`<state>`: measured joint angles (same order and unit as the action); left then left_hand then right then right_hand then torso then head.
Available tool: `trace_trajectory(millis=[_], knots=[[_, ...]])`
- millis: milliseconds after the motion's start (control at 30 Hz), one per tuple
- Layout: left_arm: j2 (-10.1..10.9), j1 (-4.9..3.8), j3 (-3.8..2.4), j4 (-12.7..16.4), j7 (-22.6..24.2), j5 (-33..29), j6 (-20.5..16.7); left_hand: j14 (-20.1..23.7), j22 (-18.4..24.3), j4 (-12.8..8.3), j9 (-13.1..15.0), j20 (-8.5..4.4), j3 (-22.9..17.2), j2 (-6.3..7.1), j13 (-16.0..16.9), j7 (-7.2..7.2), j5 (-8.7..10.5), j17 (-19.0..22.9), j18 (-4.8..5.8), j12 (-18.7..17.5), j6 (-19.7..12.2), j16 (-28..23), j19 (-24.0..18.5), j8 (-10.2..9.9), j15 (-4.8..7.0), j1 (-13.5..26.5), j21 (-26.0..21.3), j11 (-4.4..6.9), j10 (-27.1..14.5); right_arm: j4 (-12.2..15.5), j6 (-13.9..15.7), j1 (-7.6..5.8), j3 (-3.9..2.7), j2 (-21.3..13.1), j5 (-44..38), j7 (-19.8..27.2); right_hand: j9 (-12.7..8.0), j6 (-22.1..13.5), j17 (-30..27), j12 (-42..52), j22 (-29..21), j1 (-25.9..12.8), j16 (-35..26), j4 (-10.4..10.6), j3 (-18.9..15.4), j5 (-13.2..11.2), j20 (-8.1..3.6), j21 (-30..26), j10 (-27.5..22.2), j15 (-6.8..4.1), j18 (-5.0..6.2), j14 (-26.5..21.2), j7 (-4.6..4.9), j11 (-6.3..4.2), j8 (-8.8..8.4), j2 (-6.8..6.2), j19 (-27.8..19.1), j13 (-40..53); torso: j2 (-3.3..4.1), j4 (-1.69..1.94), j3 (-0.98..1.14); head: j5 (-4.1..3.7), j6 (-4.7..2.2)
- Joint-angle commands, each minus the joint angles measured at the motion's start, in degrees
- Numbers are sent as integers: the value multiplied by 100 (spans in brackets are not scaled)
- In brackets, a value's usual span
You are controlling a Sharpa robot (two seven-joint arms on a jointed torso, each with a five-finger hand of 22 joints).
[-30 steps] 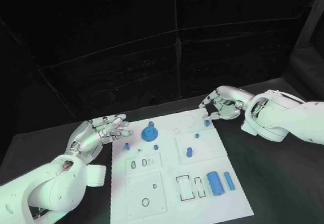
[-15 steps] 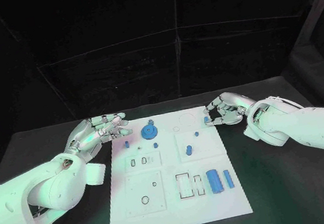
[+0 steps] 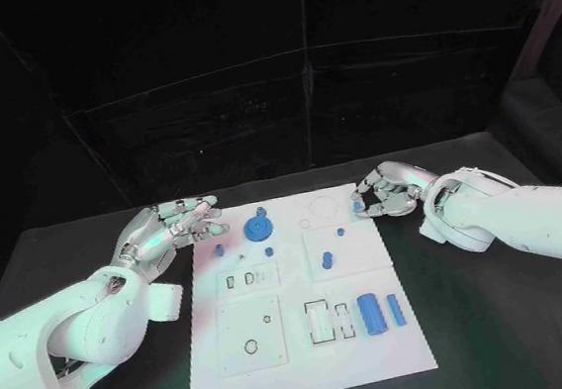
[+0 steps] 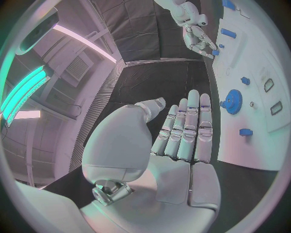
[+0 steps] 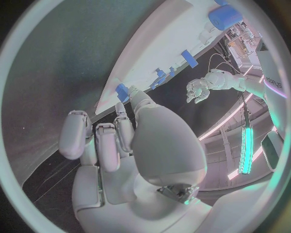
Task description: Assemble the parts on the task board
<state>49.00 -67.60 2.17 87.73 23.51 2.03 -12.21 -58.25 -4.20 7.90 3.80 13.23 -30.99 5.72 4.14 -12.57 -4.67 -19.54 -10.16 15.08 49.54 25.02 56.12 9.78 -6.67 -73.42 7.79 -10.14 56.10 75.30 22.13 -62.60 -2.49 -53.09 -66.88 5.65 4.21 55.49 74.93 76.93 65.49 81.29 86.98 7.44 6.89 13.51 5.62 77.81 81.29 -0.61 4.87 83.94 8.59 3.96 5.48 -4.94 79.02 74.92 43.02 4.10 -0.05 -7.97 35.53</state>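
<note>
Head view: the white task board (image 3: 306, 351) lies in the middle of the black table (image 3: 503, 320), its long sides running from the near edge toward the far edge.

The left hand (image 3: 171, 229) sits at the board's far left corner, just off the left edge. The left wrist view shows its fingers (image 4: 188, 126) straight and pressed side by side, the thumb apart, holding nothing.

The right hand (image 3: 385, 191) sits at the board's far right corner. Its fingers are curled in. The right wrist view shows a small blue peg (image 5: 122, 92) at the board's edge, touching the fingertips (image 5: 135, 95); whether it is pinched cannot be told.

A blue gear (image 3: 259, 228) sits near the far edge, left of centre. A small blue block (image 3: 218, 251) lies near the far left edge. A blue cylinder (image 3: 371, 315) and a narrow blue bar (image 3: 395, 311) lie side by side near the right edge, toward the near end. Another small blue part (image 3: 328, 261) lies mid-board.
</note>
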Motion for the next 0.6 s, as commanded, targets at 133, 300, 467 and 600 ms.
trace_trajectory(millis=[133, 300, 467, 600], knots=[[-7, -5, -5, 4, 35, 15, 66, 36, 8, 0, 3, 6, 46, -11, 7, -121, 19, -10, -27, 19, -36, 20, 40, 23, -16, 40, -30, 8, -44, -44, -136, -4, -3, 76, -33, -3, 12, 132, 916, 52, 37, -1, 14, -54, 22, -29, -39, 23, 45, -25, -11, 477, -10, -52, 64, 82, 33, 386, 3, 0, -2, 10, 17], [-4, -5, -5, 3, 35, 15, 65, 36, 8, 0, 3, 6, 46, -11, 7, -121, 19, -10, -27, 19, -36, 20, 40, 23, -16, 40, -30, 8, -44, -60, -145, -4, -3, 99, -39, -2, 16, 222, 932, 75, 56, -2, 22, -71, 37, -34, -52, 34, 63, -40, -15, 480, -33, -72, 99, 108, 44, 407, -2, -3, -5, 11, 24], [-2, -5, -5, 5, 36, 15, 67, 36, 8, 0, 3, 6, 46, -11, 7, -121, 19, -10, -27, 19, -36, 20, 40, 23, -16, 40, -30, 8, -44, -69, -143, -4, -4, 109, -55, -35, 18, 290, 952, 92, 78, -10, 31, -81, 46, -38, -64, 46, 77, -54, -19, 485, -54, -89, 123, 127, 55, 422, 1, -4, -5, 5, 30], [0, -5, -5, 5, 35, 15, 67, 36, 8, 0, 3, 6, 46, -11, 7, -121, 19, -10, -27, 19, -36, 20, 40, 23, -16, 40, -30, 8, -44, -76, -114, -4, -4, 106, -83, -85, 19, 308, 960, 96, 91, -13, 35, -83, 49, -37, -68, 54, 80, -58, -21, 487, -60, -94, 129, 133, 62, 426, -2, -1, -3, 2, 34]])
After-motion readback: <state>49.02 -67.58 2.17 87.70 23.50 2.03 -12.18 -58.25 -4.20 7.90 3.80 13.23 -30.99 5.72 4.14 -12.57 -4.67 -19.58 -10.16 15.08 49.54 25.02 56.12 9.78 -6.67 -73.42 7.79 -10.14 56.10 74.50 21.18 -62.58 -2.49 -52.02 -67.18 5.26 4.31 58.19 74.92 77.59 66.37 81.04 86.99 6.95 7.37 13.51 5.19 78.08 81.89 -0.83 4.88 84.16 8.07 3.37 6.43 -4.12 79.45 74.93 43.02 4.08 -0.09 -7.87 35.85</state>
